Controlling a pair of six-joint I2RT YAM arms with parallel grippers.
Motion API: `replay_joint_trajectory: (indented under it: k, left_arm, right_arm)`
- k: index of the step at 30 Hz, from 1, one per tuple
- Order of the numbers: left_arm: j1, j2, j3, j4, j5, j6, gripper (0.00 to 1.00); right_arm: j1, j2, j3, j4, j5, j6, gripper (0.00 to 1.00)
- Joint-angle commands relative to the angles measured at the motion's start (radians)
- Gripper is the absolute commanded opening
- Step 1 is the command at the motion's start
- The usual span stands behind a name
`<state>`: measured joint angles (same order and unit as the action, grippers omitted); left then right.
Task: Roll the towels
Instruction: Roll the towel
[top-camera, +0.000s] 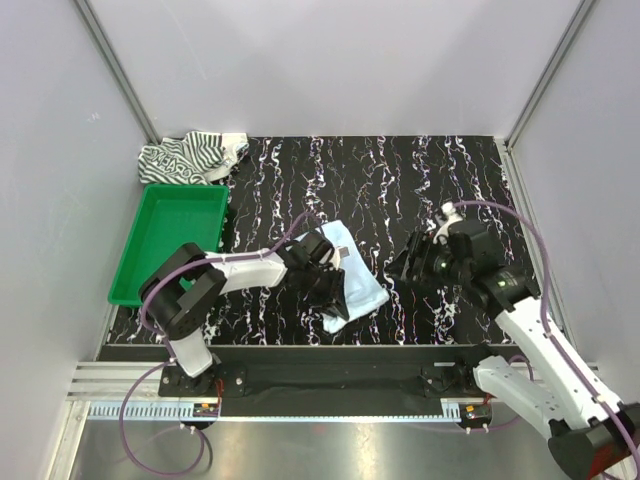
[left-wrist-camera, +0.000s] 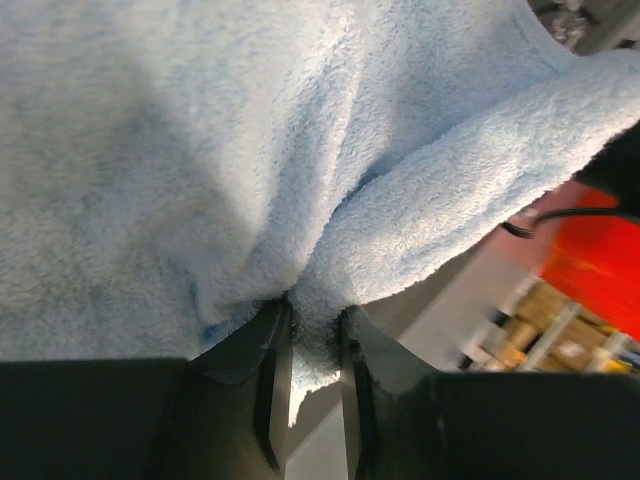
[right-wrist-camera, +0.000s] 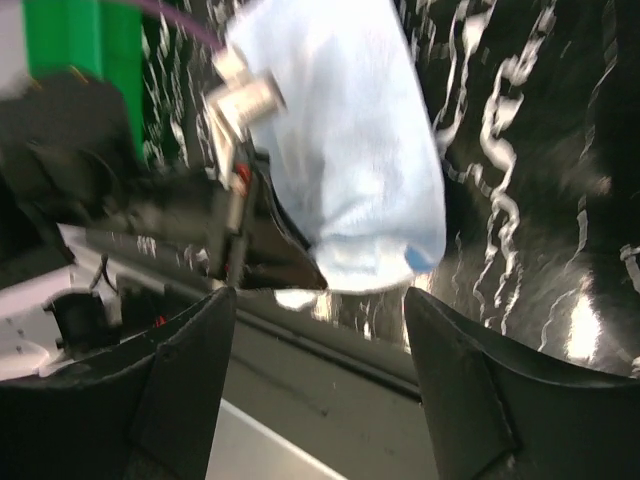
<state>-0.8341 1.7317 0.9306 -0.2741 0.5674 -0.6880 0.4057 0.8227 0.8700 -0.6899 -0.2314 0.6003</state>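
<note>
Left fingers (left-wrist-camera: 268, 385) clamped on blue towel (top-camera: 360, 283); right fingers (right-wrist-camera: 185, 375) apart, empty — green tray (top-camera: 165, 245), striped towel (top-camera: 190, 158) far left.

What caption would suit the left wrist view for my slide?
Left claw pinching a fold of the light blue towel, seen close up.
</note>
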Motion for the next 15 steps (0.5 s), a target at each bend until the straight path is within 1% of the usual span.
replay_joint_trajectory:
  k: [1,3,4,6,9,10,11,13,14,15]
  left_arm:
    - [0.056,0.005,-0.024,0.113,0.239,-0.108,0.00]
    - [0.088,0.015,-0.022,0.118,0.273,-0.130,0.00]
    - [0.105,0.035,-0.024,0.128,0.290,-0.145,0.00]
    - [0.122,0.057,-0.045,0.208,0.353,-0.210,0.00]
    - [0.144,0.094,-0.059,0.309,0.390,-0.284,0.00]
    - [0.148,0.103,-0.065,0.326,0.393,-0.298,0.00]
    - [0.150,0.120,-0.068,0.370,0.399,-0.327,0.00]
    - [0.151,0.129,-0.090,0.432,0.413,-0.370,0.00]
    - [0.151,0.132,-0.093,0.472,0.417,-0.395,0.00]
    - [0.150,0.131,-0.092,0.472,0.414,-0.395,0.00]
  right_arm:
    - [0.053,-0.008,-0.106,0.093,-0.108,0.058,0.77]
    - [0.074,-0.033,-0.176,0.134,-0.109,0.108,0.79]
    - [0.102,-0.039,-0.202,0.183,-0.106,0.128,0.79]
    - [0.131,-0.036,-0.275,0.233,-0.098,0.186,0.79]
    - [0.182,-0.013,-0.365,0.355,-0.085,0.259,0.79]
    - [0.188,-0.007,-0.388,0.439,-0.083,0.274,0.79]
    - [0.197,0.009,-0.431,0.479,-0.082,0.306,0.79]
    - [0.199,0.036,-0.462,0.582,-0.071,0.328,0.78]
    - [0.202,0.053,-0.479,0.602,-0.062,0.334,0.78]
    - [0.203,0.084,-0.485,0.619,-0.054,0.338,0.78]
